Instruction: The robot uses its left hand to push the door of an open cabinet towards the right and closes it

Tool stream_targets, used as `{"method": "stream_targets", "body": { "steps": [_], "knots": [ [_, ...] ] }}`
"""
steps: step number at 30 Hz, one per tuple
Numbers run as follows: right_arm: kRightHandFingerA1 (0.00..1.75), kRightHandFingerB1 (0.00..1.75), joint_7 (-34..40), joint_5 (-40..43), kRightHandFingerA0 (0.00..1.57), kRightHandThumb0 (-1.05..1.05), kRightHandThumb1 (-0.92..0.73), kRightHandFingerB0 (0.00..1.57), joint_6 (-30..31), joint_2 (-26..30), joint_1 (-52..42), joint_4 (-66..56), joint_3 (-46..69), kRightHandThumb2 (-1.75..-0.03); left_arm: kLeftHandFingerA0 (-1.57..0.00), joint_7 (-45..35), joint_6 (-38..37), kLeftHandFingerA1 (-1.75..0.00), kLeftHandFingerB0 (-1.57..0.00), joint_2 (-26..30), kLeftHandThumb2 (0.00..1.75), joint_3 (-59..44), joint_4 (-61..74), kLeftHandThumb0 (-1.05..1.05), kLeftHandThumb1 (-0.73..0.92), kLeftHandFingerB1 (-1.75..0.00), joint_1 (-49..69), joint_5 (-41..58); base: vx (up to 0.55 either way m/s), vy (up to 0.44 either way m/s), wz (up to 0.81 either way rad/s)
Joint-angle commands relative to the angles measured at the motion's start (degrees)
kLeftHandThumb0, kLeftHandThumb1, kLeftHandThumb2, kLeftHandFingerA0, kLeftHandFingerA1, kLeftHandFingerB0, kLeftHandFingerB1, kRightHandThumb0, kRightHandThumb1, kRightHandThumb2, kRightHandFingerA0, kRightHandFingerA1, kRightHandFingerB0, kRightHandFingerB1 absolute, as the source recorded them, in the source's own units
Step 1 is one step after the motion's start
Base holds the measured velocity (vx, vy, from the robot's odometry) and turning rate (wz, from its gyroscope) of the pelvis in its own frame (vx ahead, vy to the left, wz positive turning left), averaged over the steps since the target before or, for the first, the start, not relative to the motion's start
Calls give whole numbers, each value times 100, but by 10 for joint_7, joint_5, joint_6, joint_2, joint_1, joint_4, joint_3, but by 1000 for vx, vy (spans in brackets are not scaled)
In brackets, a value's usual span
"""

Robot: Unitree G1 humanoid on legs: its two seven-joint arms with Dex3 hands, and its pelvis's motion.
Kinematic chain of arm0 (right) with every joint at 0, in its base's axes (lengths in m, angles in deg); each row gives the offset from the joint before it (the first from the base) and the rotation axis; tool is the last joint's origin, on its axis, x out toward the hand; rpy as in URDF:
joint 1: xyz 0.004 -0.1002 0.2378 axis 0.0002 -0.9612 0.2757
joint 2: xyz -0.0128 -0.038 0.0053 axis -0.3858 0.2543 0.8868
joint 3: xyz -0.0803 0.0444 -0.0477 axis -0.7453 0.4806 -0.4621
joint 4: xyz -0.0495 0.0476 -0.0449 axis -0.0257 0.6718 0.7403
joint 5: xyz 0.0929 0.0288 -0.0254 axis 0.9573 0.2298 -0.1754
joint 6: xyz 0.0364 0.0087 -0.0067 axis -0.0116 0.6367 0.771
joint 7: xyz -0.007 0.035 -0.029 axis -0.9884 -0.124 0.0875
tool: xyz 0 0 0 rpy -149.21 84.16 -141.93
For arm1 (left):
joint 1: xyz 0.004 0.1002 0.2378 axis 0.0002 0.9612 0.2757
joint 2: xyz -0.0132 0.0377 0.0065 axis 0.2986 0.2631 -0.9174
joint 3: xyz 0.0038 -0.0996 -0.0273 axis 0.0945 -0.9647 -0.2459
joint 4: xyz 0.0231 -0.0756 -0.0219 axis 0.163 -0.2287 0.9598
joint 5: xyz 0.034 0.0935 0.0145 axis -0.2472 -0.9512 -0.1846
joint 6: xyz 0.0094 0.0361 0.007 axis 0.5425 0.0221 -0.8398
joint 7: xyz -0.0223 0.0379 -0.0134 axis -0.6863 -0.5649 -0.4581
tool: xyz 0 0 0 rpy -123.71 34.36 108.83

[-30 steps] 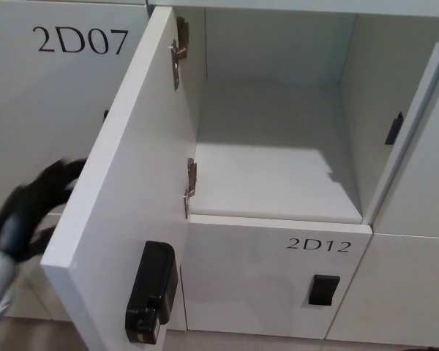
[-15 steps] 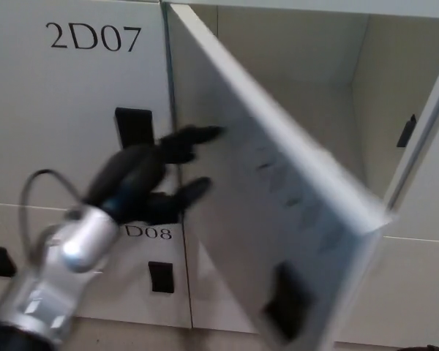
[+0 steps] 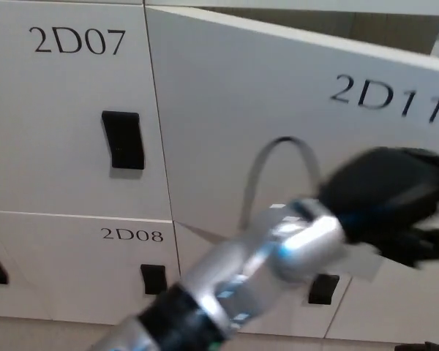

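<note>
Door 2D11 [image 3: 278,110] fills the upper right of the frame, nearly shut, a dark sliver of cabinet opening showing along its top edge. Left hand [image 3: 395,201] sits at right centre, blurred, against the door face near its free edge, where a push likely gets most leverage; whether its fingers are apart or together, I cannot tell. Silver forearm [image 3: 271,256] crosses from bottom centre. Labels read 2D07 [image 3: 77,40] upper left, 2D08 [image 3: 132,235] below
</note>
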Motion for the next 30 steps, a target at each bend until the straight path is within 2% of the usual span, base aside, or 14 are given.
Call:
{"method": "stream_targets", "body": {
  "steps": [1,2,3,7,11,13,14,16,20,21,25,26,29,30],
  "knots": [
    [36,38,-15,-11,44,-53,-75,53,-30,27,10,3,-9,-63,-19,25,-2,-36,-10,-31,82,86,-9,-63,92,-26,-61,-128,0,0,0],
    [36,38,-16,-9,44,-53,-75,53,-30,27,12,4,-9,-63,-2,-3,12,-32,-1,-10,118,81,0,-65,90,-26,-49,-117,0,0,0],
    [36,38,-16,-8,44,-53,-75,53,-30,27,14,4,-8,-63,-1,-18,18,-25,0,8,97,78,9,-74,92,-16,-42,-114,0,0,0],
    [36,38,-18,-6,44,-53,-75,53,-31,28,17,6,-8,-63,0,-42,27,-22,0,61,104,68,42,-79,90,-16,-17,-117,0,0,0],
    [36,38,-21,-2,44,-53,-75,53,-32,29,25,8,-5,-63,0,-67,26,-23,0,175,100,25,119,-85,90,-21,72,-97,0,0,0],
    [36,38,-21,-1,44,-53,-75,53,-33,30,25,8,-5,-63,0,-71,29,-23,0,184,100,22,129,-85,90,-21,81,-95,0,0,0],
    [40,34,-10,2,36,-54,-89,28,-27,24,26,7,-1,-66,-45,-61,22,-36,-33,222,70,6,130,-64,92,-32,121,-87,0,0,0],
    [41,36,9,7,37,-53,-89,31,-16,17,28,5,5,-66,-45,-46,10,-36,-33,286,70,-25,135,-64,92,-32,191,-69,0,0,0],
    [41,36,10,5,37,-53,-89,31,-11,17,29,7,4,-66,-45,-50,6,-36,-33,296,70,-37,140,-64,92,-32,209,-63,0,0,0],
    [39,34,6,9,37,-52,-90,31,-8,14,31,7,7,-66,-46,-22,-8,-36,-36,335,67,-86,130,-63,89,-32,271,-23,0,0,0],
    [39,34,5,8,38,-52,-90,30,-2,14,37,10,9,-66,-39,-6,-21,-38,-31,373,76,-154,95,-71,81,-35,331,20,0,0,0],
    [55,47,6,8,34,-54,-72,19,-4,14,35,11,10,-105,-41,14,-28,-36,-35,387,68,-180,59,-64,90,-32,351,24,0,0,0],
    [54,47,7,9,34,-54,-72,20,-6,14,32,12,11,-105,-43,55,-44,-36,-36,410,68,-229,-18,-64,90,-32,383,32,0,0,0],
    [55,47,7,8,34,-54,-72,20,-5,14,32,12,12,-105,-41,66,-52,-39,-33,411,76,-247,-47,-70,80,-36,393,44,0,0,0]
  ]
}}
